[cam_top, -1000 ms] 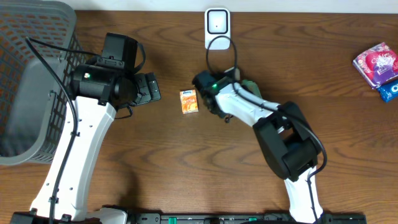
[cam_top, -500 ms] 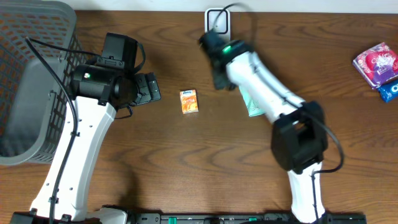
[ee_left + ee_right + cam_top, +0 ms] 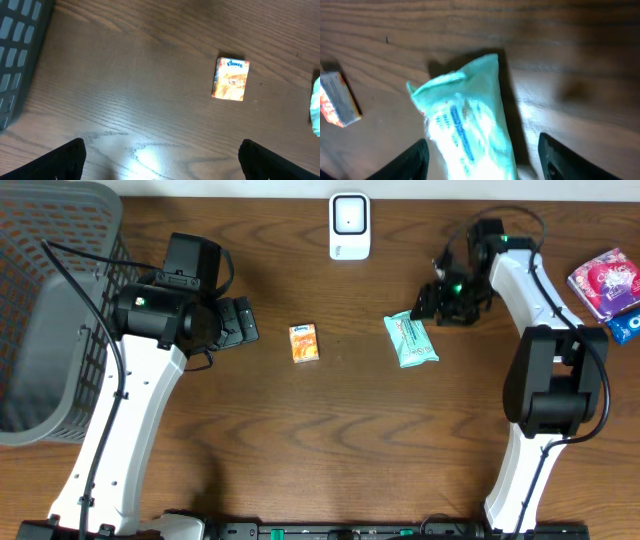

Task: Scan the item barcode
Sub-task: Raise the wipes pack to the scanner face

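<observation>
Scanner (image 3: 349, 225): white unit at the upper centre of the overhead frame, standing on the desk (image 3: 330, 440), with nothing held before it. Teal packet (image 3: 411, 340): flat on the desk right of centre, below and right of the scanner and well apart from it; no barcode can be read on the face that shows. Orange tissue pack (image 3: 304, 342): flat on the desk at centre, left of the teal packet and apart from it. Right end effector (image 3: 432, 304): just above and right of the teal packet in the overhead frame; its wrist view shows the fingers (image 3: 415, 161) spread to either side of the packet with gaps showing, so it is parted and grips nothing. Left end effector (image 3: 240, 322): left of centre, spread wide, empty, facing the tissue pack. Basket (image 3: 40, 300): upper left. Pink pack (image 3: 605, 283) and blue pack (image 3: 628, 328): right edge. Progress, as judged: no item is in hand or at the scanner, so no scan is under way; whether either item counts as scanned cannot be told. Left to do: grip an item, carry it to the scanner, present its barcode.
</observation>
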`<state>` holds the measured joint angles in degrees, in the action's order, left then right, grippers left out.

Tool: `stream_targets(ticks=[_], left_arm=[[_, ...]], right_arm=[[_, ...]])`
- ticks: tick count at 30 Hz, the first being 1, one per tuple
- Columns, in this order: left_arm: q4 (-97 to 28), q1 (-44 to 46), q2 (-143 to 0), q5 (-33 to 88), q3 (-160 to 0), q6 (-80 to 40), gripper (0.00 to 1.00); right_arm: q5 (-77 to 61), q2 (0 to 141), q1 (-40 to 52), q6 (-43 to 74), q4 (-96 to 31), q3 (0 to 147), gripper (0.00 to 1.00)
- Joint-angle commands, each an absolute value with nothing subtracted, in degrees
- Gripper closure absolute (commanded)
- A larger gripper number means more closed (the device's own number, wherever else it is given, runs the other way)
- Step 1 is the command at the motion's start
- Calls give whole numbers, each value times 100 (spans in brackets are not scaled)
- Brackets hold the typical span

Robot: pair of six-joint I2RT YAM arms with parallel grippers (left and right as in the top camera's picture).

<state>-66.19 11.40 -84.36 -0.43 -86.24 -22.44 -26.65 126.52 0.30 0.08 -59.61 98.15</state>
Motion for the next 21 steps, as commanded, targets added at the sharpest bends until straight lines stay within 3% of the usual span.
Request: stream_targets(ticks=[1,4,7,8,9,21], left_arm=[[-6641,1116,-8423,-158,-8667,-2209,2],[-6641,1116,-8423,-158,-8667,-2209,2],[-6641,1116,-8423,-158,-8667,-2209,2],[-6641,1116,-8423,-158,-8667,-2209,2],[-6641,1116,-8423,-158,-8667,-2209,2],[-6641,1116,-8423,-158,-8667,-2209,2]], right_arm=[[-3382,12637,1,-242,-5408,9107,35],[-3424,12637,10,-163,-4976,8687,42],[-3420,12637,8,80,-4742,8458,68],[-3411,12637,8,134,-4700,8418,88],[-3398,12637,12,180,-4694,8414,99],[-5087,12623,283,1059,-4696,9651,99]])
